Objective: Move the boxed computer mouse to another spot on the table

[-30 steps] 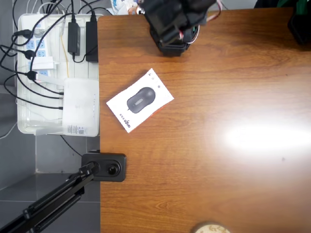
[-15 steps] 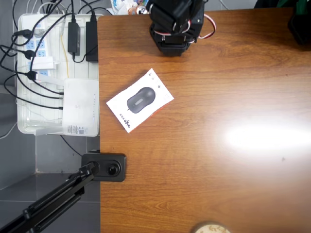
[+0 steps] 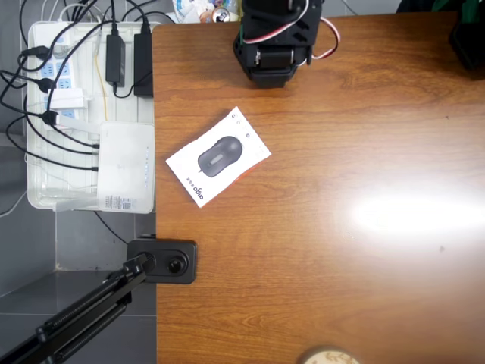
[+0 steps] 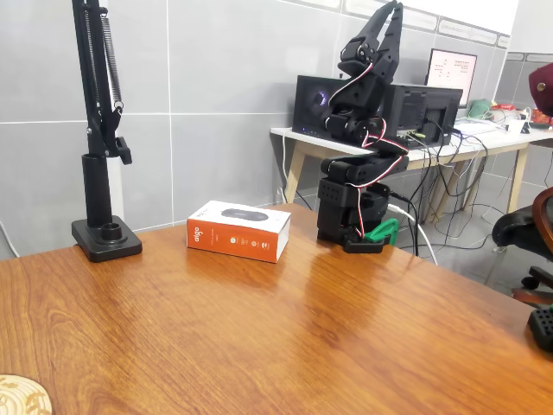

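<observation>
Near edge: a round pale wooden coaster [image 4: 19, 396] lies at the lower left corner of the fixed view, on the table [image 4: 285, 346]; in the overhead view it peeks in at the bottom edge.
Table: brown wood grain, glossy, with a bright glare patch right of centre in the overhead view.
Boxed computer mouse [image 3: 218, 156]: lies flat on the table, left of centre in the overhead view, turned diagonally, its white top picturing a dark grey mouse; in the fixed view [image 4: 238, 230] its orange side panel faces the camera, and it sits in the middle distance, left of the arm's base and apart from it.
Lamp-type stand [image 4: 102, 130]: a black clamp base at the table's left edge in the fixed view, with a sprung black arm rising to the top of the frame; in the overhead view the clamp sits at the lower left edge of the table.
Arm base [image 3: 273, 47]: black, with red and white wires, at the top centre of the overhead view, standing on the far part of the table.
Gripper [image 4: 383, 22]: raised high at the upper right of centre in the fixed view, well above the box and holding nothing; whether its jaws are apart or together I cannot tell.
White tray [image 3: 38, 114]: off the table's left edge in the overhead view, carrying power strips, black cables and a plain white box.
</observation>
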